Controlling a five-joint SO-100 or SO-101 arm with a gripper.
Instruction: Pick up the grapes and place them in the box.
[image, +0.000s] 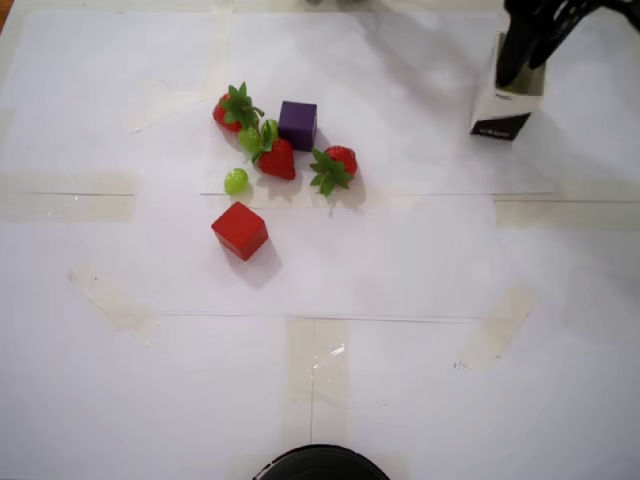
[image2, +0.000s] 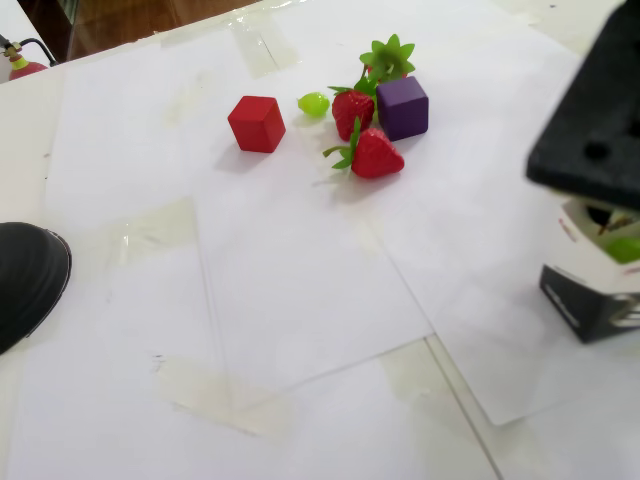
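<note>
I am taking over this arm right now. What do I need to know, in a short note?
Gripper: over the box at the top right of the overhead view, tips in its mouth; open or shut cannot be told.
Done: something green shows inside the box in the fixed view, probably a grape.
Left: one loose grape lies above the red cube; a second grape sits among the strawberries, so it is probably harder to grasp.
</note>
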